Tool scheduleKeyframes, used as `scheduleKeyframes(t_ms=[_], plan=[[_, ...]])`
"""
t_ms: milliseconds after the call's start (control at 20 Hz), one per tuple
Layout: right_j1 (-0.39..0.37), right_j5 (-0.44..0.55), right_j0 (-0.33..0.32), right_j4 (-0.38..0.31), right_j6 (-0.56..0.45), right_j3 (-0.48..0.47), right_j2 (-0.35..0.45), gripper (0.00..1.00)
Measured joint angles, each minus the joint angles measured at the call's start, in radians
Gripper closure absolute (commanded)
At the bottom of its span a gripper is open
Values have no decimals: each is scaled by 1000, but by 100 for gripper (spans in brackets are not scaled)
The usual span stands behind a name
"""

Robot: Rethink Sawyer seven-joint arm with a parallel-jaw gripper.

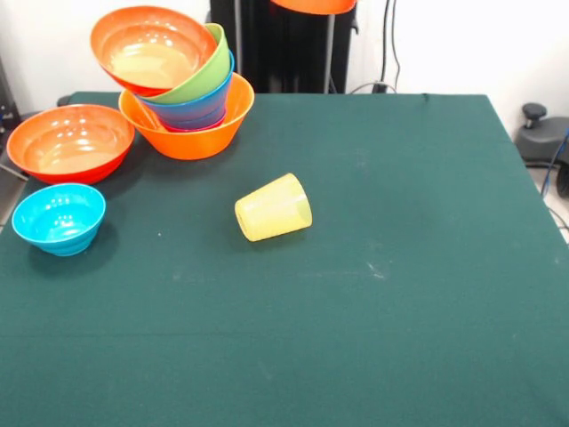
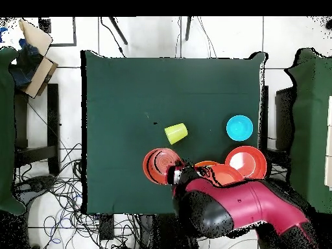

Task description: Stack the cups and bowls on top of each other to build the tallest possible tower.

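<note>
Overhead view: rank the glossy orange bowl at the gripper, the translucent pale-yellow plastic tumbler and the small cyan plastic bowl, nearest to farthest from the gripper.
1. Glossy orange bowl: right at the gripper, on its picture-left side.
2. Pale-yellow plastic tumbler: lying on its side, straight up the picture from the gripper.
3. Small cyan plastic bowl: far off, toward the upper right.

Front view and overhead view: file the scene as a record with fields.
tower: nested pile on large light-orange plastic bowl, topped by tilted orange bowl
loose bowls: red-orange plastic bowl and small cyan plastic bowl, both left of the pile in the front view
cup: translucent pale-yellow plastic tumbler, on its side, mid-table
arm: red and black arm, over the pile in the overhead view
arm's end: another orange-red bowl there; grip unclear
</note>
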Motion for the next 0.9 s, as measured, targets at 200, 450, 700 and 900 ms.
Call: scheduleKeyframes(t_ms=[200,450,700,900], plan=[[29,0,-32,-46,0,0,20,100],[55,34,-68,-99,-4,0,39,100],[89,109,-105,-142,-29,-3,55,100],[114,148,-127,-164,-58,-9,67,100]])
